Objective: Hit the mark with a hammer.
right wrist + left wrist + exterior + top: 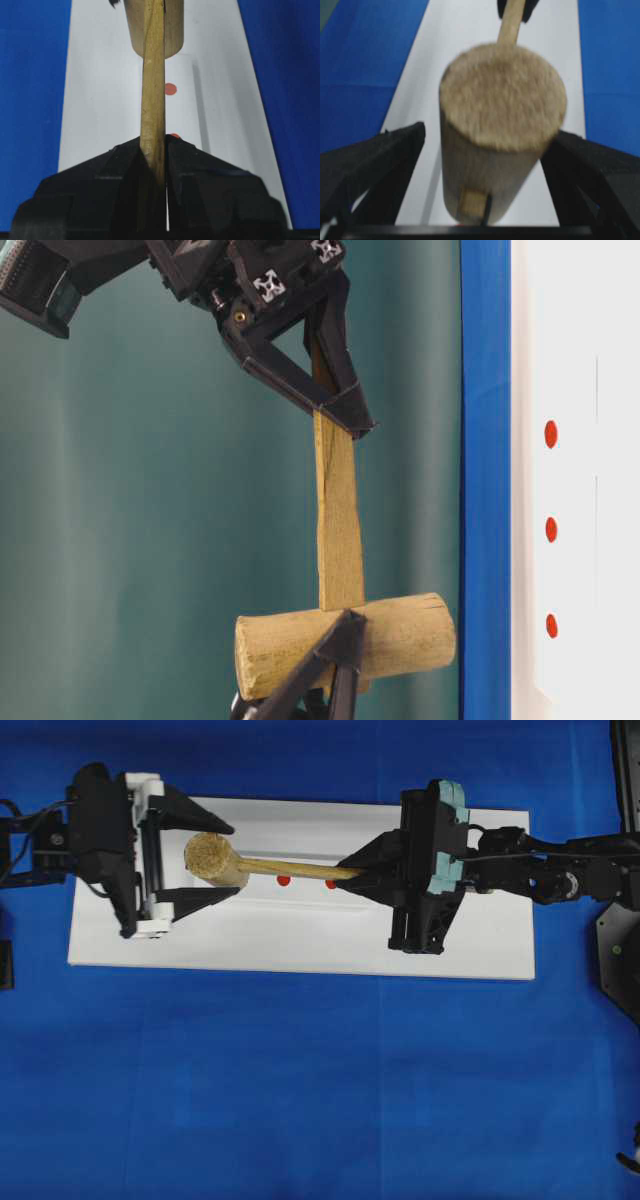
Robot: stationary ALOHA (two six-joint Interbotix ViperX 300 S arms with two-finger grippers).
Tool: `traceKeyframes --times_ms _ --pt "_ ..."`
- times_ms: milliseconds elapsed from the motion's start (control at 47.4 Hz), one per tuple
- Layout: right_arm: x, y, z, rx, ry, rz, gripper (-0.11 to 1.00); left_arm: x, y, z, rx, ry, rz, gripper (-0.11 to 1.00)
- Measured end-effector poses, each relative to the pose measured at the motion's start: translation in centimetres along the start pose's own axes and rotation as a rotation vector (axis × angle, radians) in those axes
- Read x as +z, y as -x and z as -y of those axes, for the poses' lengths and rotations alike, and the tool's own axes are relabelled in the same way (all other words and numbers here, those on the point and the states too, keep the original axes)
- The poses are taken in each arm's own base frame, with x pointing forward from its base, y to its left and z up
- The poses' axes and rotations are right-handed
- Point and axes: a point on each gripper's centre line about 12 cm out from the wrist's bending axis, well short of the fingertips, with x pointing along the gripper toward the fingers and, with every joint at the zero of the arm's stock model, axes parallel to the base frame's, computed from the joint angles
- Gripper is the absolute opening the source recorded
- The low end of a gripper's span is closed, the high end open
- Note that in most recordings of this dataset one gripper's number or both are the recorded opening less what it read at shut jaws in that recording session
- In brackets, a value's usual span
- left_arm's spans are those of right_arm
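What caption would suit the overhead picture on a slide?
Right gripper holds the hammer by its handle above the white board, while the open left gripper flanks its head.

A: Where is the left arm?
B: In the overhead view it reaches in from nine o'clock. The left gripper [208,860] has its black fingers [200,818] spread wide, one toward twelve o'clock and one toward six, pointing toward three.

A: Are those fingers pressing on anything?
B: Not that the left wrist view shows; each finger stands a little apart from what lies between them.

A: And the right arm?
B: It comes in from three o'clock. The right gripper [358,872] points toward nine, its fingers [200,185] clamped together on the hammer [240,866] by its handle's end.
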Motion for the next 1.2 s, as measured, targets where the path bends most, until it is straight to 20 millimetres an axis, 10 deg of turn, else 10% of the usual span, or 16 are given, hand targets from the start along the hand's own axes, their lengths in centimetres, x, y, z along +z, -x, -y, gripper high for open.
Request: traceKeyframes --times_ms 359,527,1202 --pt "0.00 0.00 0.00 0.000 0.000 0.000 0.03 0.34 -0.80 -0.03 0.000 0.002 0.002 0.84" --pt "-0.07 0.00 0.05 0.000 -0.002 -0.003 0.03 0.30 -0.83 0.02 -0.001 0.015 0.000 0.45" --pt "-0.13 -0.01 -0.25 0.023 -0.001 -0.023 0.03 0.33 -0.80 0.22 -0.007 0.014 -0.001 0.45"
